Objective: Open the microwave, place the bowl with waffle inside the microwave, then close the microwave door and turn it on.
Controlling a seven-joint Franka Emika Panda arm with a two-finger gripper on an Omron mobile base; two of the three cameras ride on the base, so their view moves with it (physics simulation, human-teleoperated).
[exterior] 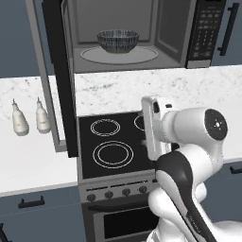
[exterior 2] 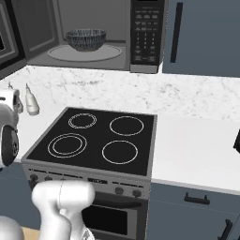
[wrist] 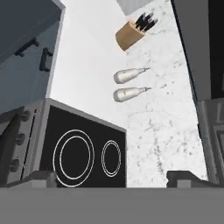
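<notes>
fingers [wrist: 111,178] apart; bowl [exterior: 117,40] in microwave [exterior: 137,33]

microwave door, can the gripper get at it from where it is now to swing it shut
Probably yes. The microwave door stands wide open, jutting out over the counter left of the stove, with nothing around its free edge. The open, empty gripper is in the air in front of the stove, rolled sideways beside the door, so a short move should reach it.

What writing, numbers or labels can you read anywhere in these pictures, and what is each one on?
None can be read.
Microwave keypad: rows of pale marks on the buttons, too small and blurred to read.
Stove front: knobs and a faint strip of marks, unreadable.
Two bottles on the counter: no label visible.
Knife block: no text visible.
</notes>
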